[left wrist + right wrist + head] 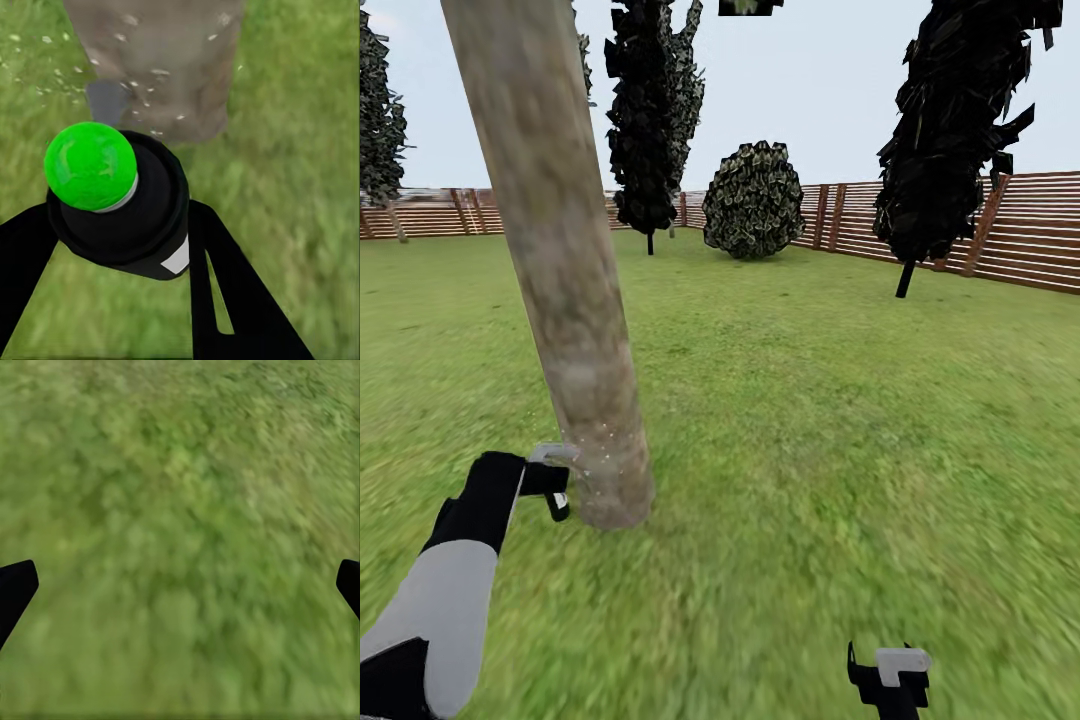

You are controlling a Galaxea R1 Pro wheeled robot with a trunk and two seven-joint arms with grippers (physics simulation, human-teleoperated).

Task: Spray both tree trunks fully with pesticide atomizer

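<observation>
Head view: left claw (550, 480) low at near left, clenched on the pesticide atomizer (552, 455), light grey nozzle head just beside the foot of the tree trunk (555, 260), presumably held so close to keep the spray landing on the bark; pale specks on the lower trunk, likely pesticide, with the bark above looking untreated. Right claw (888, 678) at the near right edge over bare grass (840, 420), well apart from the trunk, apparently idle. Farther off, dark conifers (650, 120), a round bush (754, 200) and a wooden fence (1020, 235); no second mottled trunk to point at here. Left wrist view: atomizer (120, 202) gripped between the two black fingers (232, 292), dark body and green round end toward the camera, aimed at the trunk base (157, 67) flecked with pale droplets. Right wrist view: blurred grass (180, 532) between spread black fingertips (15, 589), released, nothing held.
</observation>
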